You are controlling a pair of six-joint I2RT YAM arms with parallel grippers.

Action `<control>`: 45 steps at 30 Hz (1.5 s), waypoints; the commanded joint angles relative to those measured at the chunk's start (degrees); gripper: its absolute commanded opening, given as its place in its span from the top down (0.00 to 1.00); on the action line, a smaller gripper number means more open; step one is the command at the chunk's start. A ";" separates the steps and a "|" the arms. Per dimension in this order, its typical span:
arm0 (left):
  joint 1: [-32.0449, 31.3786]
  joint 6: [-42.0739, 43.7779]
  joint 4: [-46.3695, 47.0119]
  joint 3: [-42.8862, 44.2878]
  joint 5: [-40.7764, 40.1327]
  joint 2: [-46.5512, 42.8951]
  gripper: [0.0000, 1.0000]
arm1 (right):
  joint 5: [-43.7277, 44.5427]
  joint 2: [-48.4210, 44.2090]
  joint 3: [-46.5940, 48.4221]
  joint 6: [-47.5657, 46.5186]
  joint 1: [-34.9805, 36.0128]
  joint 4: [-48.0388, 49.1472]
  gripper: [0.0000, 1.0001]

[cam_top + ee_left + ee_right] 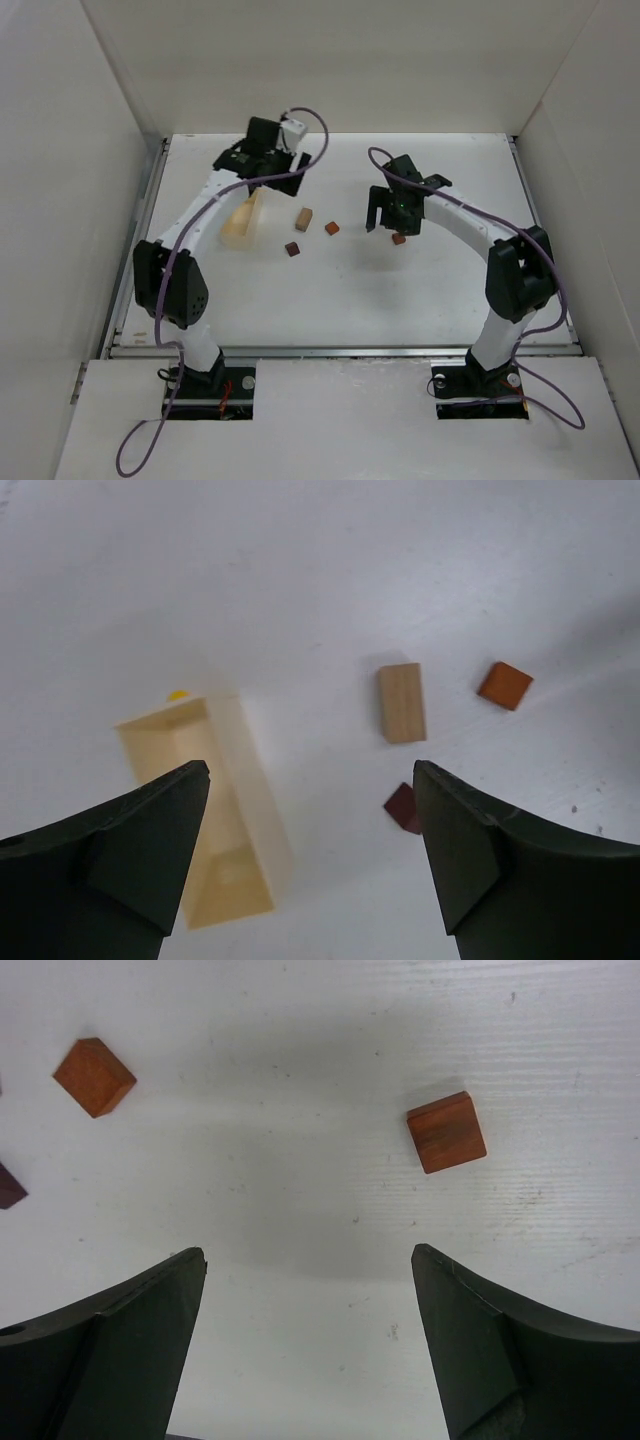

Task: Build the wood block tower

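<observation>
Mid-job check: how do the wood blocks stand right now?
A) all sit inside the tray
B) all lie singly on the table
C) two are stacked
B: the tan oblong, orange cube, dark brown cube and reddish cube each lie apart on the table, none stacked and none in the tray.

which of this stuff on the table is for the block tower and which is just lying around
For the tower:
tan oblong block
orange cube
dark brown cube
reddish-brown cube

Lying about:
pale wooden tray
</observation>
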 commanded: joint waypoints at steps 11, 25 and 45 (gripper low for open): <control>-12.72 -1.20 -4.27 5.10 -11.70 17.94 0.21 | 1.79 -11.05 -5.40 3.44 -7.23 4.78 0.11; -13.25 -1.82 -4.89 7.32 -12.49 27.52 0.42 | 1.79 -10.96 -6.64 2.39 -7.76 4.78 0.11; -16.40 6.25 0.64 -0.58 -11.26 13.22 1.00 | 1.79 -12.10 -5.49 1.34 -8.98 3.72 0.11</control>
